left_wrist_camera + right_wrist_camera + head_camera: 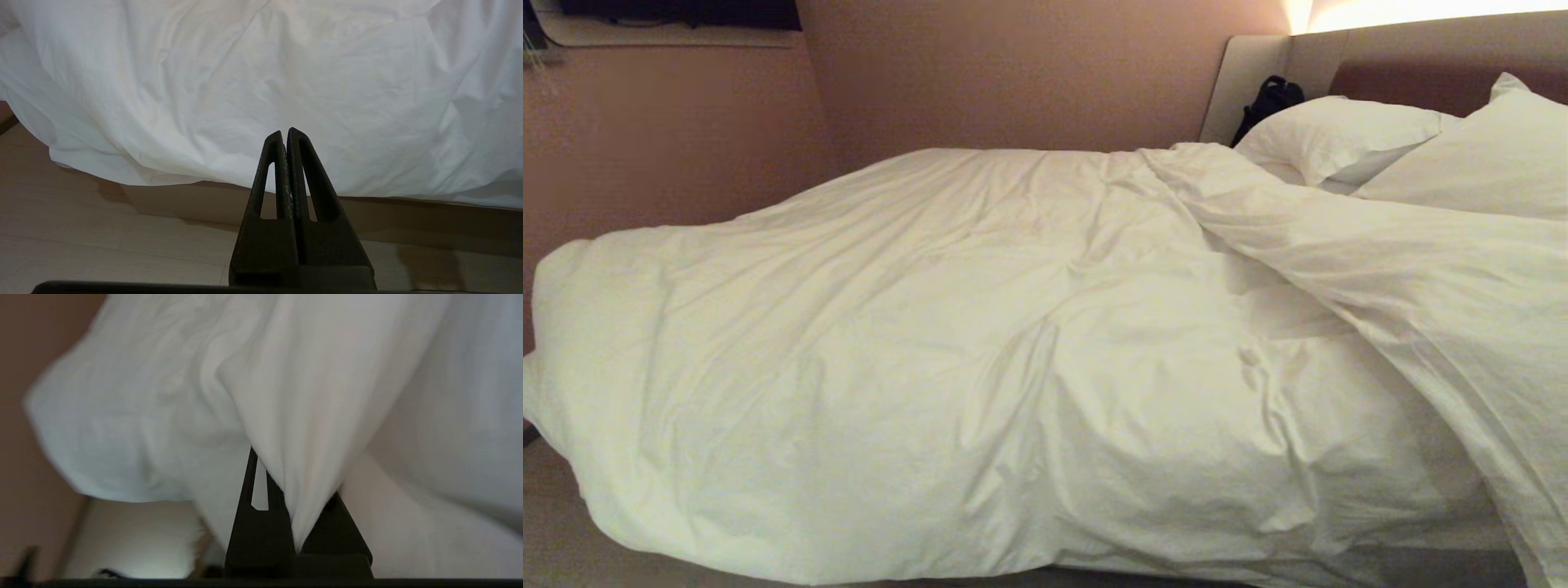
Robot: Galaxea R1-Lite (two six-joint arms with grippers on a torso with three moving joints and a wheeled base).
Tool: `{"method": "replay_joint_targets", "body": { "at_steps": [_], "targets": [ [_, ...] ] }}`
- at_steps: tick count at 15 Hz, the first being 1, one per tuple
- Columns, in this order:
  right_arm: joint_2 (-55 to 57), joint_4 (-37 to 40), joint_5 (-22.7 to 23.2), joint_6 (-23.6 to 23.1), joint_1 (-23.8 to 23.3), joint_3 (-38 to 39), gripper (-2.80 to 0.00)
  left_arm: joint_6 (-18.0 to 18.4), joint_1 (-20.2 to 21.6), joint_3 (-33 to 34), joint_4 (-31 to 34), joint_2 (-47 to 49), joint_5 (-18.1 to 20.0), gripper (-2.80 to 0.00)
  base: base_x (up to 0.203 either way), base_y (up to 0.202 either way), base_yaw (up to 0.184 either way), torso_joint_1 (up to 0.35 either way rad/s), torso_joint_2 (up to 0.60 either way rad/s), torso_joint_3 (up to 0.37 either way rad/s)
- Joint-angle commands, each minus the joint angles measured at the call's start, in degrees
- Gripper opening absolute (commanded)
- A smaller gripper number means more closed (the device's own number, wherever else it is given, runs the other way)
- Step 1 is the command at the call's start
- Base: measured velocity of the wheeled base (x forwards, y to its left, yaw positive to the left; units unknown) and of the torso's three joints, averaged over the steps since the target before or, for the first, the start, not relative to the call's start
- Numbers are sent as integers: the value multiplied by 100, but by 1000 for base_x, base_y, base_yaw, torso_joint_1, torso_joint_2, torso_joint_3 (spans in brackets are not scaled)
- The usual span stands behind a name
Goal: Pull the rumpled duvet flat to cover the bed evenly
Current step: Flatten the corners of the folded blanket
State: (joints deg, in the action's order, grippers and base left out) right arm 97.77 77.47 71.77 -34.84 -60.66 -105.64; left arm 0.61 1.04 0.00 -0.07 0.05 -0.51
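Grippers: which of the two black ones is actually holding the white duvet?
The right gripper: a fold of the puffy white cotton duvet is pinched between its fingers. The left gripper is shut on nothing, hovering in front of the hanging duvet edge above the floor.

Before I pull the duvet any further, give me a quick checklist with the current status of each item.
1. Right gripper clamped on the duvet: ok, a fold of fabric runs down between its fingers.
2. Left gripper free of fabric: ok, shut on nothing, low by the bed's side above the floor.
3. Duvet flat: not ok, a thick fold runs diagonally across the right part.
4. Duvet even on the bed: not ok, it bulges over the left end and hangs over the near edge.
5. Pillows clear of the pull: cannot tell, the fold lies against them.
6. Black object by the headboard: ok, apart from the duvet.
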Motion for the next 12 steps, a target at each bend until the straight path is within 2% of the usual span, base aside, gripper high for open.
{"method": "replay_joint_targets", "body": {
  "at_steps": [1,6,12],
  "targets": [
    [-5,1248,-1,-14,1,55,-280,1,2,0,-1,-2,-2,-280,0,0,0,0,0,0],
    [-15,1248,-93,-23,-228,387,-280,1,2,0,-1,4,-2,-280,0,0,0,0,0,0],
    [-530,1248,-48,20,-279,44,-280,1,2,0,-1,0,-2,-280,0,0,0,0,0,0]
  ]
}}
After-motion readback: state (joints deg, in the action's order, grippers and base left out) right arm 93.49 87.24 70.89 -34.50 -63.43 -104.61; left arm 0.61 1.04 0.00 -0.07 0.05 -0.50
